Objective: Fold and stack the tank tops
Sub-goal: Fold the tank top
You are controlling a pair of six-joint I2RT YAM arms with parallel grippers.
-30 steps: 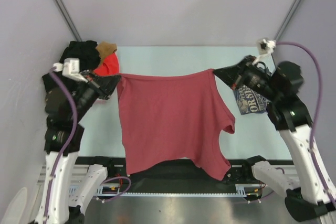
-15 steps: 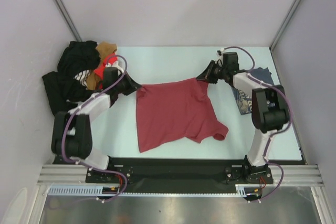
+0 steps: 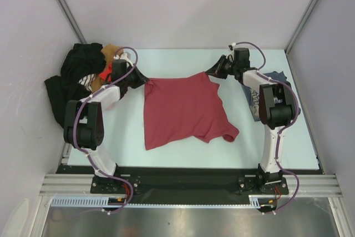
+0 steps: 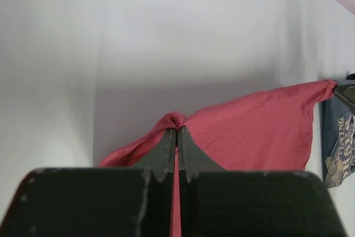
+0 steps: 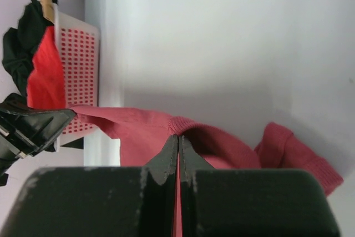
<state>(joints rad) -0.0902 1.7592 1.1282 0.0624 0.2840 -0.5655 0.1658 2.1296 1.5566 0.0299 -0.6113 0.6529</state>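
Left gripper [image 3: 142, 82]: pinched tight on maroon top [image 3: 180, 109] — one far corner
Right gripper [image 3: 211, 73]: pinched tight — other far corner

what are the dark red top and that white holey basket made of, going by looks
The maroon tank top: soft knit fabric, probably cotton jersey; matte, with fine ribbed lines, and it sags and bunches at the pinched corners. The white basket: seems rigid moulded plastic, smooth and flat, with an even grid of small holes; can't be sure.
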